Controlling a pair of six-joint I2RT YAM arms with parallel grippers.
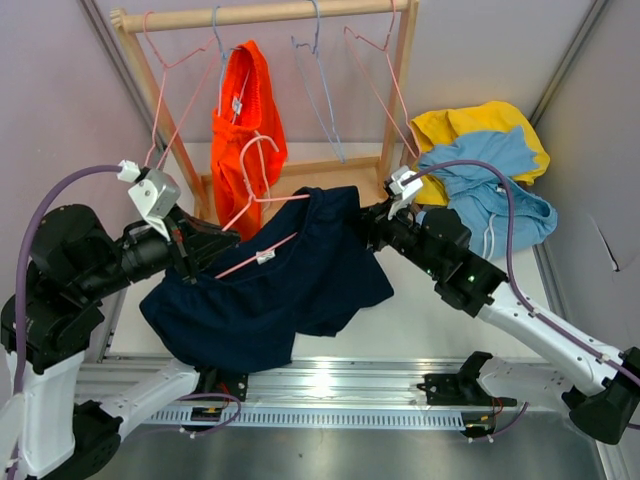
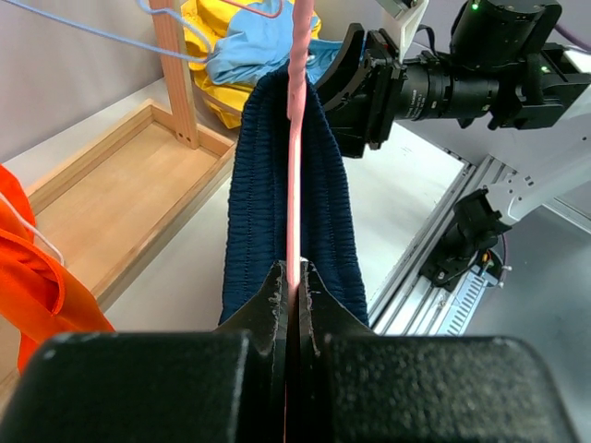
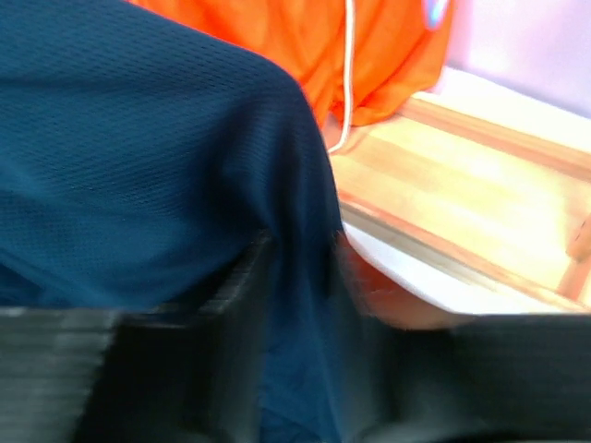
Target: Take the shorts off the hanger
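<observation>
Navy shorts hang over a pink wire hanger held out in front of the rack. My left gripper is shut on one of the hanger's sloping arms; in the left wrist view the pink wire runs straight out from between the closed jaws, with the ribbed waistband draped over it. My right gripper is at the far end of the waistband. In the blurred right wrist view, navy cloth fills the narrow gap between its fingers.
The wooden rack stands behind, with an orange garment and bare wire hangers on its rail. Its wooden base tray lies below. A pile of yellow and light blue clothes is at the back right. A metal rail runs along the near edge.
</observation>
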